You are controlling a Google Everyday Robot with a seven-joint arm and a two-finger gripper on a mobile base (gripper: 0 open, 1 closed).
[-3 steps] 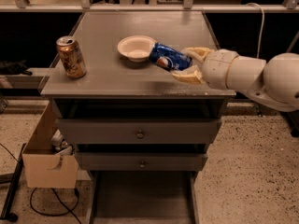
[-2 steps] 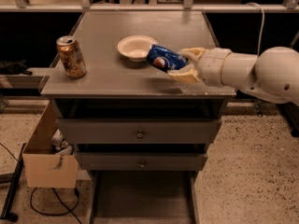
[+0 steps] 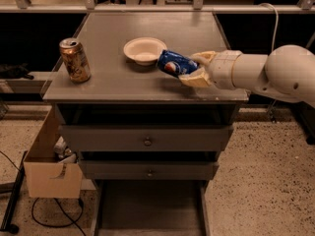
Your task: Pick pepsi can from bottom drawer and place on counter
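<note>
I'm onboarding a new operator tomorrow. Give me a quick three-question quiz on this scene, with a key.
1. True or false: the gripper holds the pepsi can over the counter.
2. Which stands closest to the pepsi can? A: the white bowl. B: the gold-brown can. C: the cardboard box.
3. Fill in: the bottom drawer is pulled ____.

Key: 1 true; 2 A; 3 open.

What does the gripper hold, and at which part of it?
The gripper holds the pepsi can by its end nearest the arm, tilted over the counter beside the bowl.
</note>
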